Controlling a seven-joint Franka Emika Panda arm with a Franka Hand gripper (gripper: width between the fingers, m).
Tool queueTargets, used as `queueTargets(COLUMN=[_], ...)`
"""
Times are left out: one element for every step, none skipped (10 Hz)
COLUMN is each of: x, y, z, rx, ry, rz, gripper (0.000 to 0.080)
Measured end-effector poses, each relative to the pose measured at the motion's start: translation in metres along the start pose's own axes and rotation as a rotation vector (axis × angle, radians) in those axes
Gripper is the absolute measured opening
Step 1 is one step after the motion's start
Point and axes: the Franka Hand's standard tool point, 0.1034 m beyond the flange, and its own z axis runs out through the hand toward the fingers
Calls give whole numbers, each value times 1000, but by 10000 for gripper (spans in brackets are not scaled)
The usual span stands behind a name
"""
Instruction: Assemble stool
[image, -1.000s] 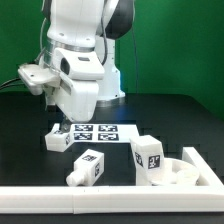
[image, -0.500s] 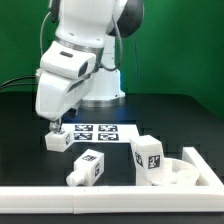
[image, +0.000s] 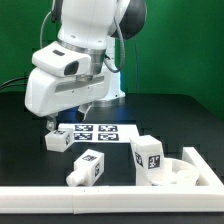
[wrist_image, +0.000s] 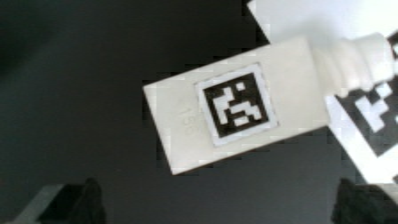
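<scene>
Three white stool legs with black-and-white tags lie on the black table. One (image: 57, 138) is at the exterior view's left, one (image: 88, 166) is nearer the front, and one (image: 149, 158) stands upright to the right. The round seat (image: 190, 170) lies at the far right. My gripper (image: 50, 123) hovers just above the left leg. In the wrist view that leg (wrist_image: 231, 105) fills the middle. My gripper (wrist_image: 222, 205) is open and empty, with dark fingertips (wrist_image: 71, 200) far apart and not touching the leg.
The marker board (image: 97, 132) lies flat right of the left leg; its corner also shows in the wrist view (wrist_image: 370, 112). A white rail (image: 100, 200) runs along the table's front edge. The arm's base stands behind the parts.
The arm has tilted and swung toward the exterior view's left, and the gripper has shifted slightly right above the left leg. No part has moved.
</scene>
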Motion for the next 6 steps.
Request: queueTargets(x=[1, 3, 2, 2, 3, 4], y=[5, 8, 6, 4, 3, 3], z=[-2, -3, 0, 3, 3, 3], rx=[18, 35, 65, 87, 87, 88], ry=[-6, -5, -14, -20, -22, -23], rz=[156, 322, 482, 601, 636, 671], gripper=[648, 648, 648, 648, 648, 648])
